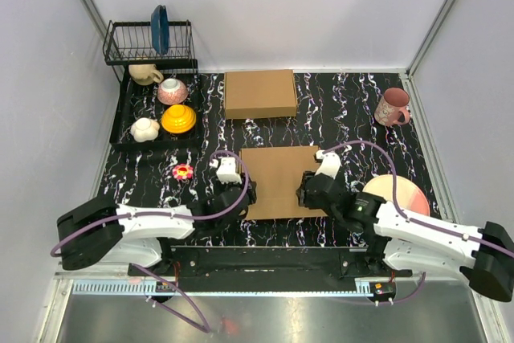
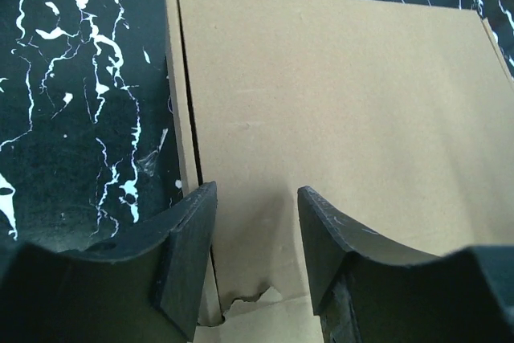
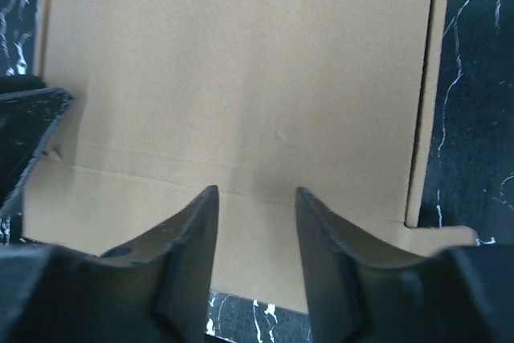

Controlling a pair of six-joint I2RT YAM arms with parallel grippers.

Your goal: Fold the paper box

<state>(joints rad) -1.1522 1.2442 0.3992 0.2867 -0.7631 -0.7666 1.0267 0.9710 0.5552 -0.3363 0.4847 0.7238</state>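
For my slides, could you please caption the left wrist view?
Left gripper, jaws apart, above one edge of the paper box on the black marbled table.

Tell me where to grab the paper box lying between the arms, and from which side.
Take the narrow flap along the left edge of the paper box, bringing the left claw in low from the left. The box lies flat and its top panel is too broad to span; that strip, parted by a slit, probably offers a thin edge.

Marbled table [image 1: 345,118] with paper box [image 1: 277,178]
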